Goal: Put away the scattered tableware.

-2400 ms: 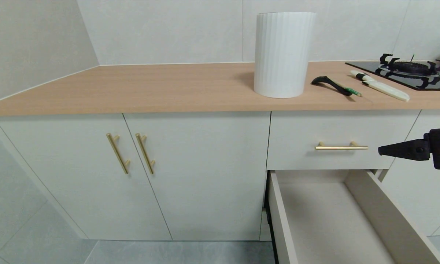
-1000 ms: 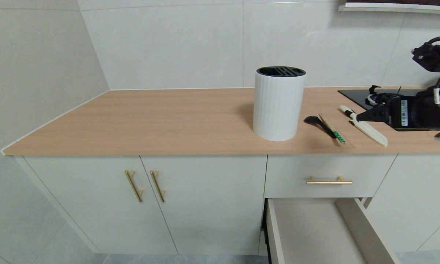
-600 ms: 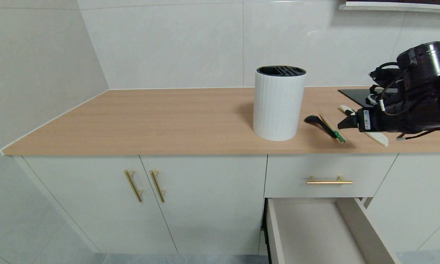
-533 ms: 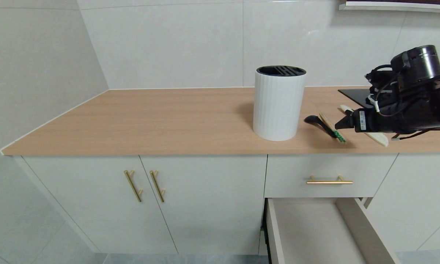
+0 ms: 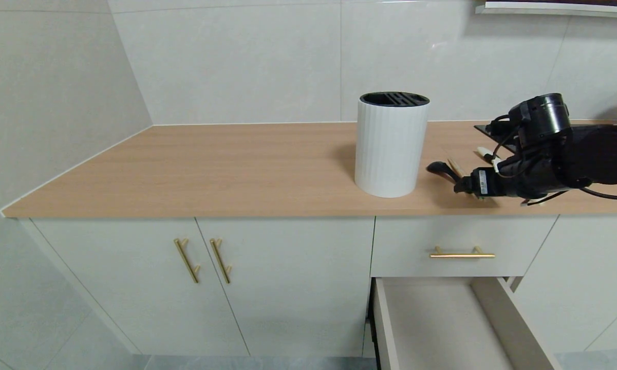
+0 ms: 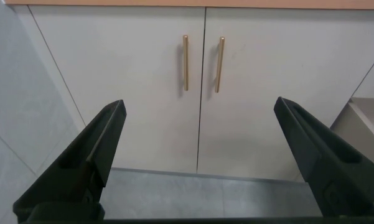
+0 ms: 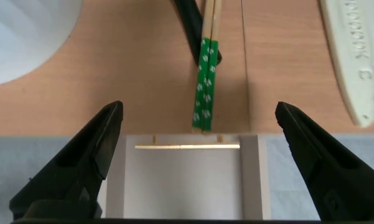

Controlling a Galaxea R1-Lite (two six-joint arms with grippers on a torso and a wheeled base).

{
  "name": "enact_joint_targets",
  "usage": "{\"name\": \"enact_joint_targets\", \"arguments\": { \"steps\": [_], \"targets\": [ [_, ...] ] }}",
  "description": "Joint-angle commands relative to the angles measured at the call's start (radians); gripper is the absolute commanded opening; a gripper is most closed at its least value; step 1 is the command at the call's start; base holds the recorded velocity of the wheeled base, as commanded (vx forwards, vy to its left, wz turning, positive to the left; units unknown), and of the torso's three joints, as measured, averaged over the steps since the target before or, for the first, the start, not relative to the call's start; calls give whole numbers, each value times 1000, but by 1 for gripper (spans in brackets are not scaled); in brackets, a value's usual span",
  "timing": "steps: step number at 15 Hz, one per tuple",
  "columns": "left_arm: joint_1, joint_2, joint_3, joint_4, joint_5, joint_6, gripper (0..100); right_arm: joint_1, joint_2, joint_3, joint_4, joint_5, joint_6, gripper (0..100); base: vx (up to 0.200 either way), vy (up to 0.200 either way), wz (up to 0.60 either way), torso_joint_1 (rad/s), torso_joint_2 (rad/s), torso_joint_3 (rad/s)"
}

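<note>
The right gripper had lowered and advanced over the chopsticks, jaws spread wide. The pair appeared light, stiff and thin; gripping both across the green ends seemed best

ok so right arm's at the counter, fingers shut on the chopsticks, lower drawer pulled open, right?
Not shut: the right gripper is open, fingers spread wide, and the chopsticks lie ungripped on the counter, as the right wrist view shows. The lower drawer is pulled open, as you say.
</note>
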Motion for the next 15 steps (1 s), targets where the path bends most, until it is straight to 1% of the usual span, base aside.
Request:
{"name": "enact_joint_targets", "arguments": {
  "steps": [1,5,9,10,15],
  "targets": [
    [0,0,0,0,0,0,100,0,30,1,-8,-2,0,100,0,0,0,0,0,0],
    [0,0,0,0,0,-1,100,1,39,-1,-12,-8,2,100,0,0,0,0,0,0],
    [0,0,0,0,0,-1,100,0,74,-7,-49,-11,3,100,0,0,0,0,0,0],
    [0,0,0,0,0,0,100,0,74,-7,-51,-11,3,0,0,0,0,0,0,0],
    [0,0,0,0,0,-1,100,0,87,-7,-52,-11,5,0,0,0,0,0,0,0]
  ]
}}
